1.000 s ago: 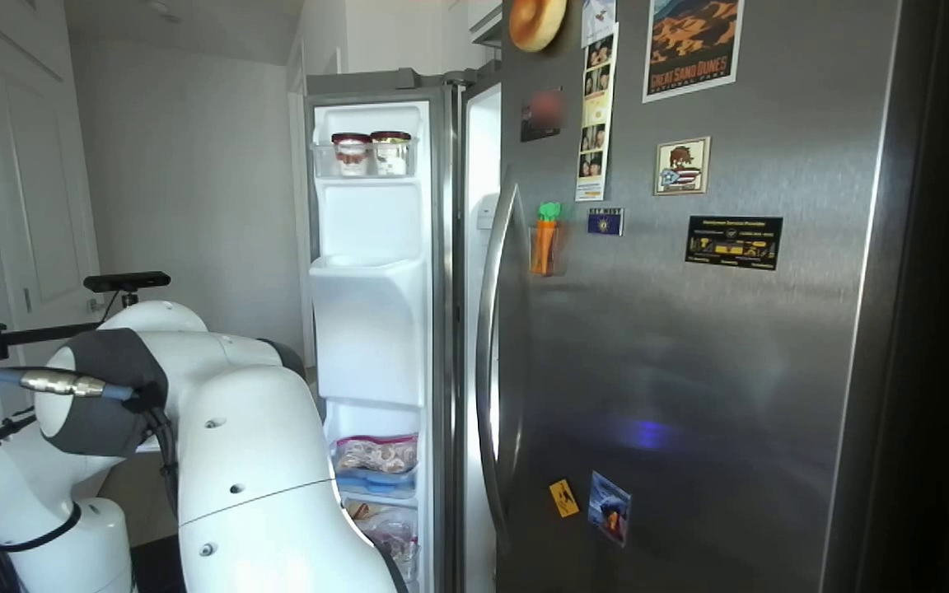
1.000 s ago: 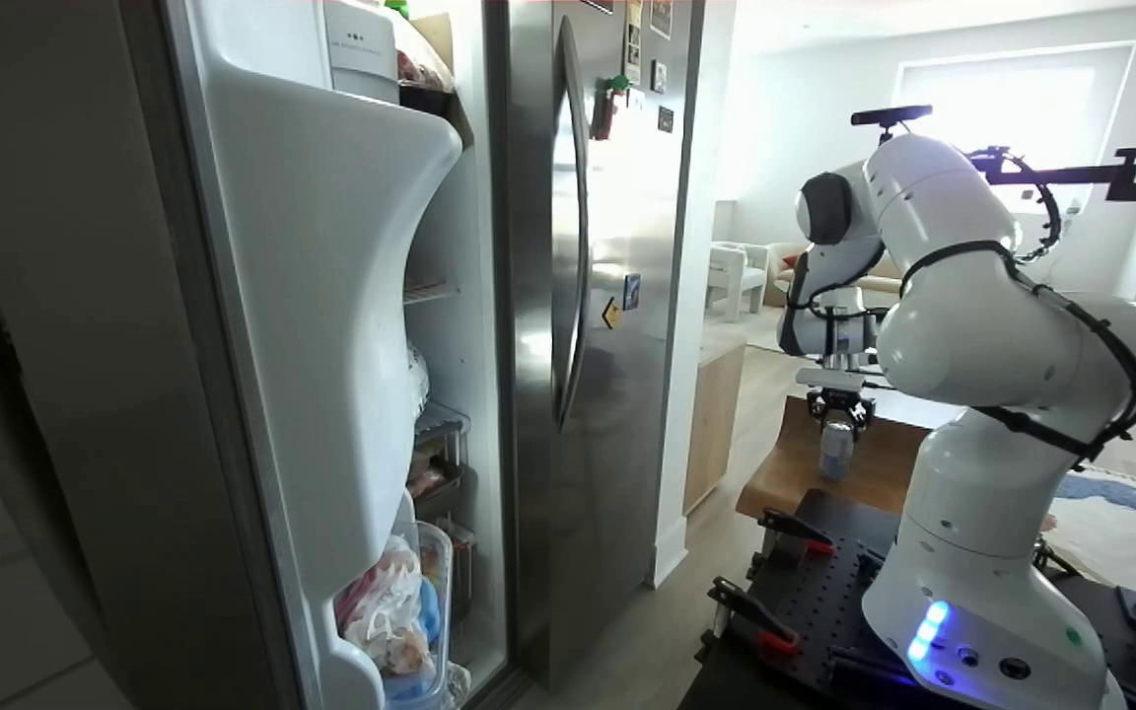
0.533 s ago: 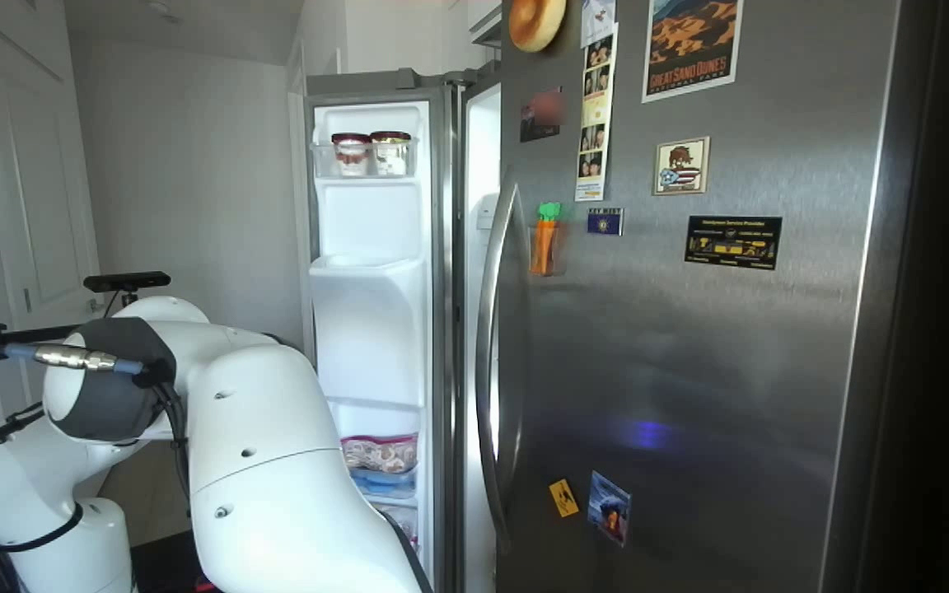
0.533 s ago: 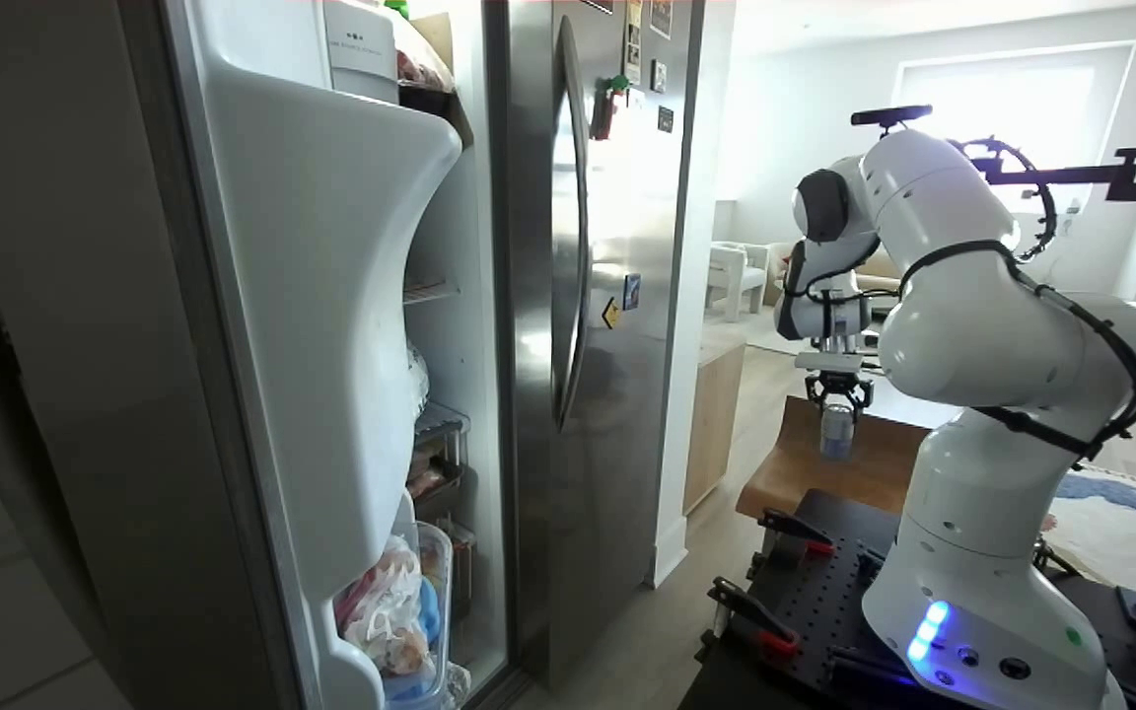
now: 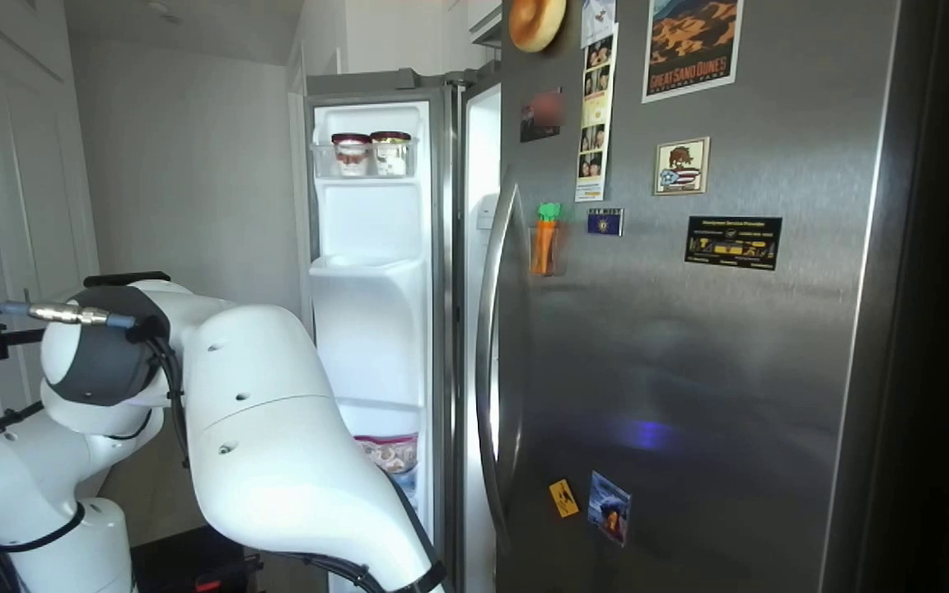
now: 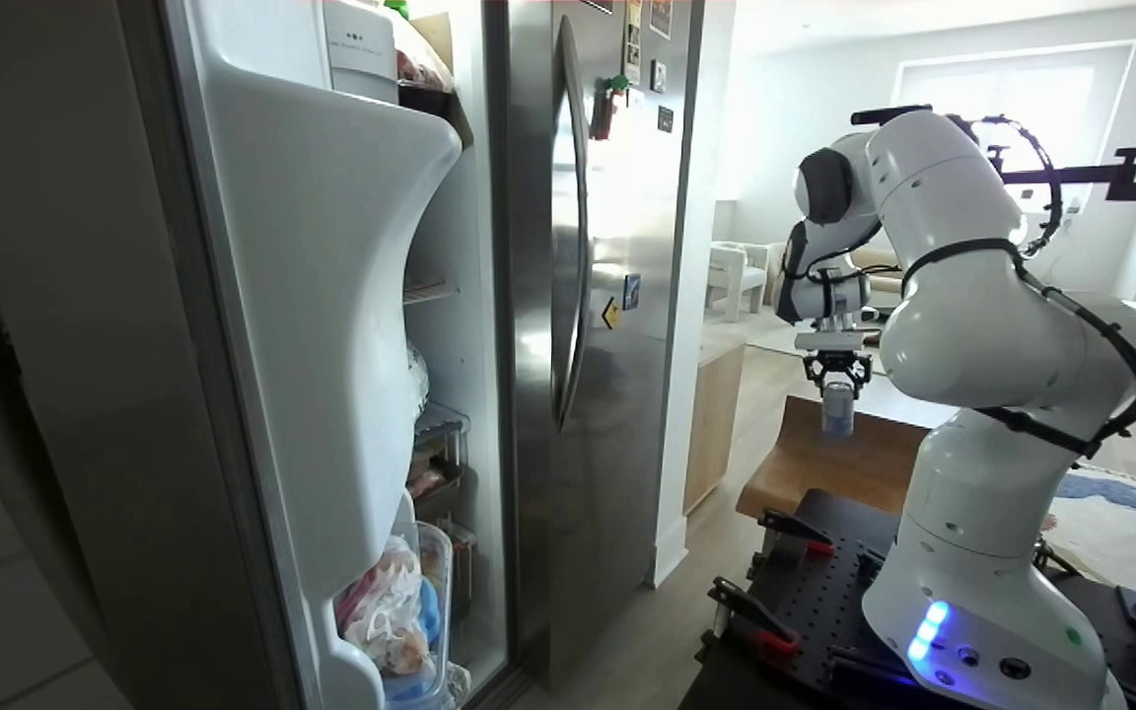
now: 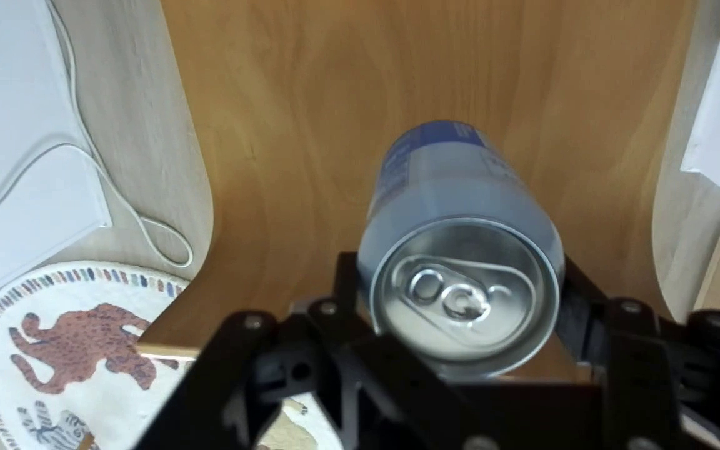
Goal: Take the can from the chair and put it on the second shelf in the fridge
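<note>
1. Black claw (image 7: 461,289) is gripping a smooth, silvery-blue metal can (image 7: 460,244) near its top rim.
2. Can is hanging above the curving, wood-grained chair (image 7: 310,125).
3. Brushed-steel fridge (image 5: 689,346) is standing open; a clear door bin (image 6: 446,567) is holding plastic bags (image 6: 387,611).

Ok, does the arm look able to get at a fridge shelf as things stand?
Likely yes, with a swing round: the open door leaves a shelf in sight. The shut door blocks its half, so the gripper, holding the can, would need to enter beside it.
</note>
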Controlling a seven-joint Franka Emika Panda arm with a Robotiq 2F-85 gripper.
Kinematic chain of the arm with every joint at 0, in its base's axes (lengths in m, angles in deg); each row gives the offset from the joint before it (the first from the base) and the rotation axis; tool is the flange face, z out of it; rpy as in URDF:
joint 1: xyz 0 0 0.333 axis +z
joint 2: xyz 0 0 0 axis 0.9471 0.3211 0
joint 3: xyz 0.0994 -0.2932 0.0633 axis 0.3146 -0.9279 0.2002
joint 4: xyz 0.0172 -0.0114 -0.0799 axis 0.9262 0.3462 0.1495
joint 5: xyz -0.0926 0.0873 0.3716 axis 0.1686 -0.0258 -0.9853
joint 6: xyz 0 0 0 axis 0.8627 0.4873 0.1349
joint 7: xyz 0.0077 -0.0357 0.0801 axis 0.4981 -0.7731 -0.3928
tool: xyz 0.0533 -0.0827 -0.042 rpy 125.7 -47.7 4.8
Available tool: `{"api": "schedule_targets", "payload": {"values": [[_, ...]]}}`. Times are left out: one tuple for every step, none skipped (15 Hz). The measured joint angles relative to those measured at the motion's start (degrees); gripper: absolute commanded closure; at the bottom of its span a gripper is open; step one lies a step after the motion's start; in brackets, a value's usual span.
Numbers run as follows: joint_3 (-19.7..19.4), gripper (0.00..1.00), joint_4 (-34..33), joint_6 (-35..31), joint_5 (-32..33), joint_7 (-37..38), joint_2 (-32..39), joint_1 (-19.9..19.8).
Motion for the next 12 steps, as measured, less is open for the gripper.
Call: {"api": "schedule_targets", "payload": {"values": [[0.0,0.53,0.3,0.1,0.2,-0.1,-0.4,0.2],[-0.2,0.53,1.1,0.1,1.2,-0.7,-1.3,0.7],[-0.6,0.53,2.2,0.2,2.3,-1.0,-2.3,1.5],[-0.9,0.53,3.3,0.3,3.5,-1.1,-3.4,2.2],[-1.4,0.28,4.4,0.6,4.7,-1.1,-4.5,3.1],[-2.0,0.28,5.5,1.1,5.8,-1.1,-5.6,4.1],[-2.6,0.28,6.4,1.6,6.4,-1.1,-6.5,4.9],[-2.9,0.28,7.0,1.8,6.5,-1.1,-7.2,5.4],[-3.0,0.28,7.5,1.8,6.5,-1.1,-7.7,5.7],[-3.0,0.28,7.7,1.8,6.6,-1.1,-7.8,5.7],[-3.0,0.28,7.8,1.8,6.6,-1.1,-7.8,5.7],[-3.0,0.28,7.8,1.8,6.6,-1.1,-7.8,5.7]]}}
